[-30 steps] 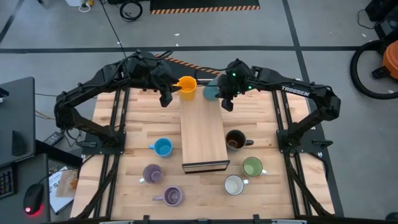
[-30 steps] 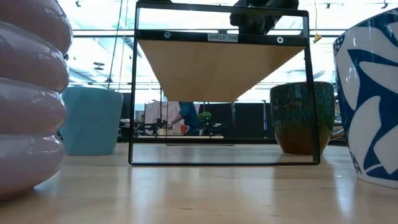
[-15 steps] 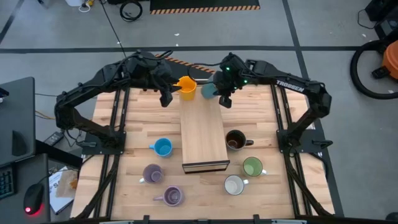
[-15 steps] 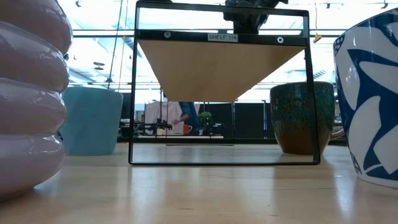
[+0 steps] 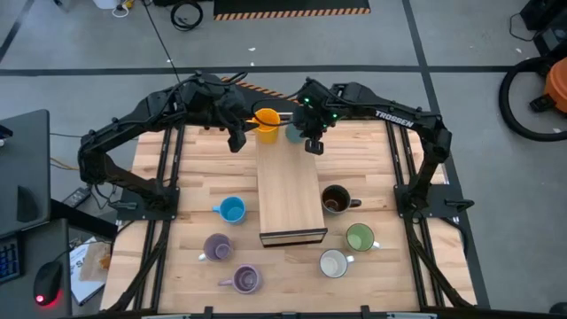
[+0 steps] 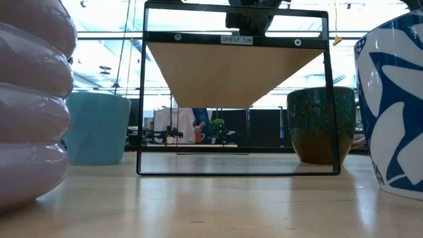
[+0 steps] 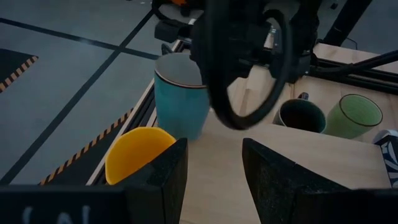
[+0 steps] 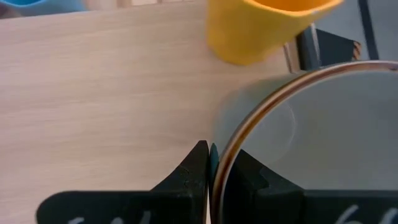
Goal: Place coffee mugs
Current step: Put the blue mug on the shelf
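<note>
A teal mug [image 5: 292, 133] with a grey inside and a brown rim is at the far end of the long wooden board [image 5: 288, 190], next to an orange mug [image 5: 266, 122]. My right gripper [image 5: 312, 144] is shut on the teal mug, which also shows in the left wrist view [image 7: 180, 93]. My left gripper [image 5: 236, 139] hangs open just left of the orange mug [image 7: 137, 158] and touches nothing. In the low view only the right arm's dark underside shows, above the shelf frame [image 6: 234, 39]. My right gripper [image 8: 211, 152] pinches the teal mug's rim [image 8: 225, 155], one finger inside the mug and one outside against its wall. The fingers come from above, pointing down. The mug stays upright; whether its base rests on the board I cannot tell.
Light blue [image 5: 230, 210] and two lavender mugs [image 5: 217, 246] [image 5: 245, 280] stand left of the board. Dark brown [image 5: 335, 200], green [image 5: 359, 237] and white [image 5: 333, 263] mugs stand to its right. Bare wood lies along the board's middle and near end.
My right gripper has moved toward the table's left, taking the teal mug along the board's far end closer to the orange mug. The mug has stayed upright. My left arm has kept still.
</note>
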